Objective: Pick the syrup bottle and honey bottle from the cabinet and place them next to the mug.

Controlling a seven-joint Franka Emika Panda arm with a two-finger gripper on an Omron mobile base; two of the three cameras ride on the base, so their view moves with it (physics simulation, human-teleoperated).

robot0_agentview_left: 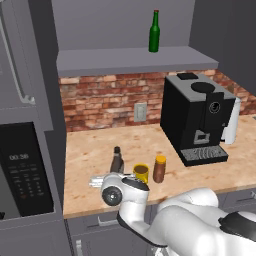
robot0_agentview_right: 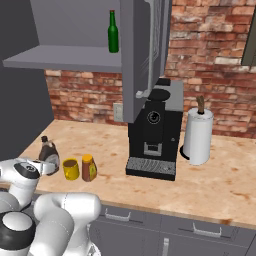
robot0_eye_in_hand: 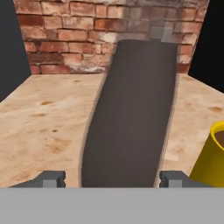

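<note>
The syrup bottle stands upright on the wooden counter, just left of the yellow mug. On the mug's right stands the honey bottle. My gripper is low at the syrup bottle's base, reaching in from the counter's front. In the hand view the dark syrup bottle rises between the two fingertips, with a gap on the left side. The jaws are open. The mug shows at the right edge. The grey cabinet shelf hangs above.
A slim green bottle stands on the cabinet shelf. A black coffee machine and a paper towel roll sit to the right. A microwave is at the left. The open cabinet door juts out overhead.
</note>
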